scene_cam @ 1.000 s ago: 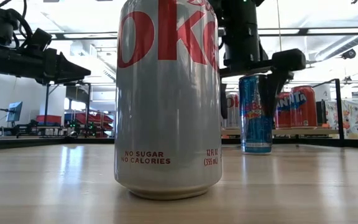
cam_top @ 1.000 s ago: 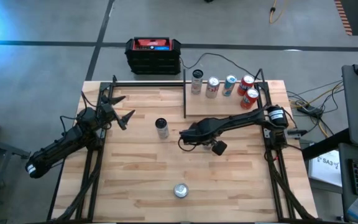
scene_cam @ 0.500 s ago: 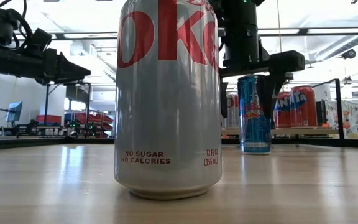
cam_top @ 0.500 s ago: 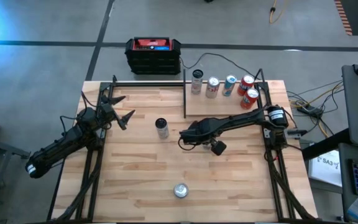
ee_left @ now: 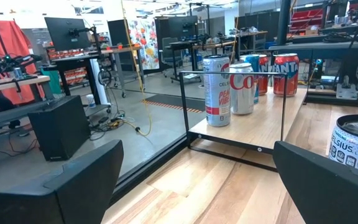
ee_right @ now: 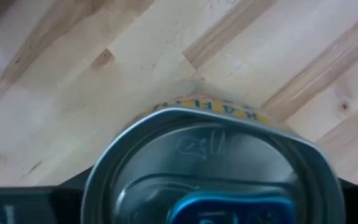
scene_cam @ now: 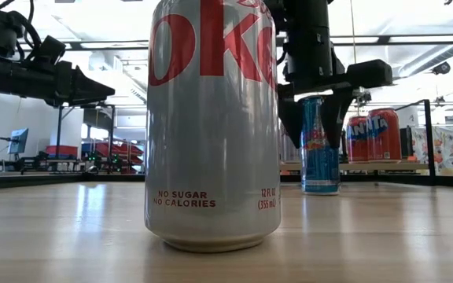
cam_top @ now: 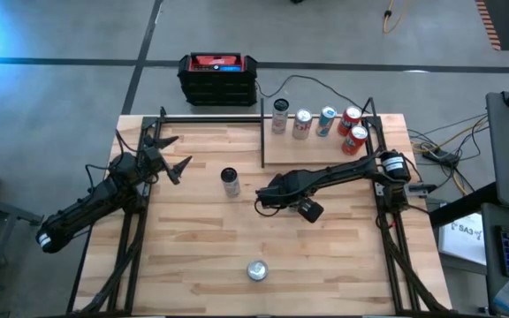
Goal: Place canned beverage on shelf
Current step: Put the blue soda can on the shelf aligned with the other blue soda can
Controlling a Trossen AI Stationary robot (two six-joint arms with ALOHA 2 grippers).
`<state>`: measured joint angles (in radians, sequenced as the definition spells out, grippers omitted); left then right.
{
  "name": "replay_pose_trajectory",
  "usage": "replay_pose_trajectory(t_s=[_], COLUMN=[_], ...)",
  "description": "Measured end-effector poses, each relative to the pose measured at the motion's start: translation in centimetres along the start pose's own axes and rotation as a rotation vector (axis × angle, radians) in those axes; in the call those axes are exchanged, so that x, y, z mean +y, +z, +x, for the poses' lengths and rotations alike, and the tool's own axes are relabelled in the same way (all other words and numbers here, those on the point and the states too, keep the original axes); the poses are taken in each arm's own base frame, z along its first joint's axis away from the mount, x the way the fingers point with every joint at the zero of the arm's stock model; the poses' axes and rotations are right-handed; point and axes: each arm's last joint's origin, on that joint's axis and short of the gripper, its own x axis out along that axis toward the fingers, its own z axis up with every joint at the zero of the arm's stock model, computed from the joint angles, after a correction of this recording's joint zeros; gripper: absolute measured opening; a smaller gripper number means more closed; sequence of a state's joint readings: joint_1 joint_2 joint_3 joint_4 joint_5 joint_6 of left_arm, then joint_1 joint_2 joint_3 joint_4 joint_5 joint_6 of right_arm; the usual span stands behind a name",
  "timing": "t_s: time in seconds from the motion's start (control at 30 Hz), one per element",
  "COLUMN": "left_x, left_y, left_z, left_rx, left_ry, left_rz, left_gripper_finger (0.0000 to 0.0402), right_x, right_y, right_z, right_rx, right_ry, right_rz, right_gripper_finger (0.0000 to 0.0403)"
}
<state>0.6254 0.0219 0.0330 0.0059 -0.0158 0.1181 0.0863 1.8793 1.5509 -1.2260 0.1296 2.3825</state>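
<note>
The blue can [scene_cam: 319, 145] stands upright on the surface between the right gripper's [scene_cam: 314, 118] jaws, which press its sides; the shelf [cam_top: 321, 146] lies beyond. Left gripper [cam_top: 170, 155] hangs released, well apart.

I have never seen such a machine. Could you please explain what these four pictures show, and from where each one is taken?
It is a robot with two dark arms at a wooden table; each arm ends in a two-finger tool. One picture looks down from above, one looks level across the tabletop, and one camera sits on each wrist. The left tool is open at the table's left side. The right tool hangs over a blue can; its wrist camera looks onto that can's top. Whether it grips the can, I cannot tell. Two more cans stand loose: a silver can close to the low camera and a white can mid-table. Five cans stand on the small shelf.
</note>
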Motion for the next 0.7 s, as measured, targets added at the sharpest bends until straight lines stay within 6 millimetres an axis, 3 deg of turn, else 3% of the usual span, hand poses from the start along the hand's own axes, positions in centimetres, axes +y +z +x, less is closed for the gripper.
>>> replay_pose_trajectory(t_s=[0.27, 0.7], left_x=[0.0, 0.0], left_y=[0.0, 0.0], left_z=[0.0, 0.0], left_rx=[0.0, 0.0], left_ry=[0.0, 0.0], left_rz=[0.0, 0.0], left_gripper_finger=[0.0398, 0.0398], right_x=[0.1, -0.1], right_y=[-0.2, 1.7], right_z=[-0.8, -5.8], right_rx=[0.014, -0.19], right_ry=[0.013, 0.039], right_rz=[-0.072, -0.05], right_gripper_finger=[0.0222, 0.0226])
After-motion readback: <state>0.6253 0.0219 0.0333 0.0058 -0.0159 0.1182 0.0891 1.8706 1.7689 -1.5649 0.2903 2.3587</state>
